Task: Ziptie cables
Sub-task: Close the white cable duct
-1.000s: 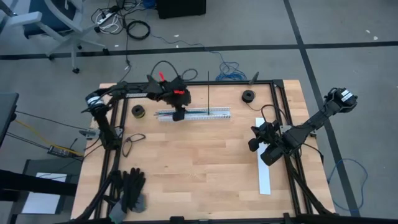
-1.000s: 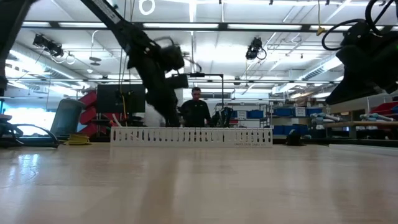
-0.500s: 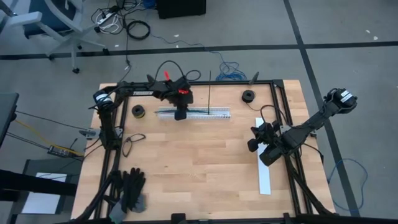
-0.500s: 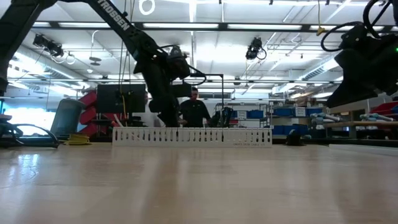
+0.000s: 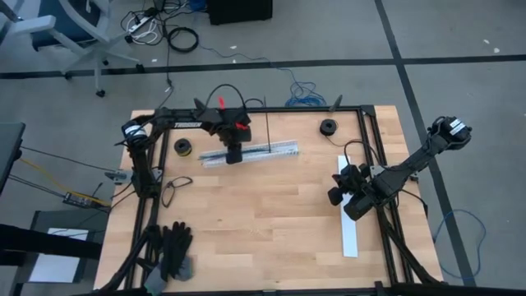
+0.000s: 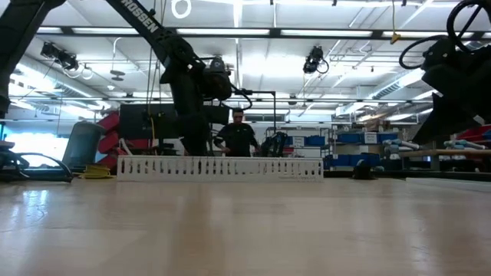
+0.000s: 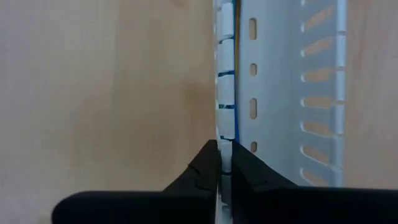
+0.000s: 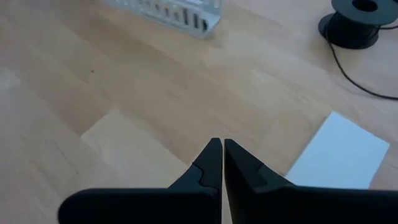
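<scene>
The cables show best in the left wrist view, as thin blue and yellow wires (image 7: 234, 118) lying inside the white slotted channel (image 5: 251, 152) along one side wall. The channel lies flat on the table's far half, slightly askew. My left gripper (image 5: 233, 155) stands over the channel near its left end, pointing steeply down, shut on that wall. My right gripper (image 5: 335, 191) hangs shut above bare wood (image 8: 186, 93) at the table's right, holding nothing. My left gripper (image 7: 224, 148) pinches the channel's slotted side wall (image 7: 224, 127) between its two fingers, one finger outside the channel and one inside. It comes from above, pointing steeply down. The channel rests on the table. Whether the wires are caught in the pinch I cannot tell.
A black spool (image 5: 329, 127) sits at the far right and another (image 5: 182, 146) left of the channel. A white strip (image 5: 349, 226) lies near my right gripper. Black gloves (image 5: 173, 247) lie at the near left, with a dark wire loop (image 5: 174, 189) beyond them. A person (image 6: 239, 138) stands behind the table.
My left gripper has tipped more steeply downward at the channel. The channel has slid toward the table's left edge and turned a little, its left end now nearer the near edge than its right end. My right arm has kept its place.
</scene>
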Motion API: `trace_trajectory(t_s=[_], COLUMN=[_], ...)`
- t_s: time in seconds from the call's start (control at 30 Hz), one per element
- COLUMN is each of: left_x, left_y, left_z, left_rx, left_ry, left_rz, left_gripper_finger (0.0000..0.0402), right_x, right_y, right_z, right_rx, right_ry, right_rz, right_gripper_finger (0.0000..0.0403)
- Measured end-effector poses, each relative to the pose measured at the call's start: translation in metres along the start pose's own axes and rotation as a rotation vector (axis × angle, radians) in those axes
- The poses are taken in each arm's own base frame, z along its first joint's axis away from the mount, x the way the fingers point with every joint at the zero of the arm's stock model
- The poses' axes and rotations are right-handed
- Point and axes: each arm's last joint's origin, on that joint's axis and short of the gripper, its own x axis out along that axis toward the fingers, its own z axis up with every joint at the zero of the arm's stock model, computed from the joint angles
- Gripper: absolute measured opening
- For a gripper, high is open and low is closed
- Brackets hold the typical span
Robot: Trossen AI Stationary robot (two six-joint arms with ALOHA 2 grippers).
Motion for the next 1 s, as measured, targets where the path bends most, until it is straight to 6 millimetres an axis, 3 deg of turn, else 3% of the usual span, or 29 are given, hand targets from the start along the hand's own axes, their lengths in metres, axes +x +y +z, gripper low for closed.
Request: trace_trajectory(t_s=[0.23,0.67,1.0], left_x=[0.0,-0.008,-0.019], left_y=[-0.023,-0.076,-0.085], left_z=[-0.007,-0.062,-0.092], left_rx=[0.001,-0.105,-0.131], left_ry=[0.032,-0.093,-0.106], left_rz=[0.024,0.1,0.157], left_gripper_finger=[0.0,0.0001,0.0], right_x=[0.0,0.0,0.0], right_y=[0.0,-0.001,0.0], right_z=[0.0,-0.001,-0.001], right_rx=[0.0,-0.013,-0.002], right_ry=[0.016,0.019,0.018], right_rz=[0.002,-0.008,0.0], right_gripper_finger=[0.0,0.0,0.0])
